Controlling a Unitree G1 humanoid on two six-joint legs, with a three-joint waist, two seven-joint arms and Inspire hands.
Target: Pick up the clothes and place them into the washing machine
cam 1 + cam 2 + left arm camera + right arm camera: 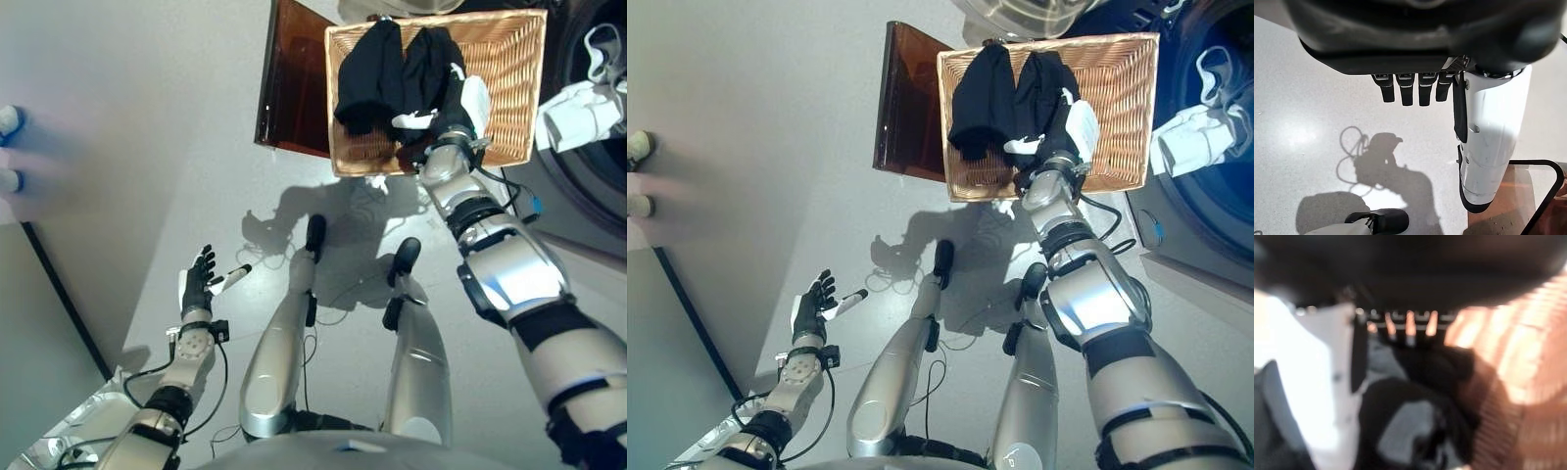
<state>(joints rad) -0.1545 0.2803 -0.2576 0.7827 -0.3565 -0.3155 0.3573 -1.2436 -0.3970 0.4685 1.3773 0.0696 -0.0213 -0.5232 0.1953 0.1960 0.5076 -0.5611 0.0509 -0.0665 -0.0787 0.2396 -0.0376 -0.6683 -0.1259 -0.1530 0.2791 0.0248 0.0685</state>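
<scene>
Grey floor, wicker basket [1117, 108] beside washing machine [1215, 211] | right hand [1063, 132] reaches into black clothes [1009, 93], grip unclear | left hand [201, 284] spread, idle | risk: garment snags on basket rim, spills.

No readable text, label, number or sign anywhere in these views.
</scene>
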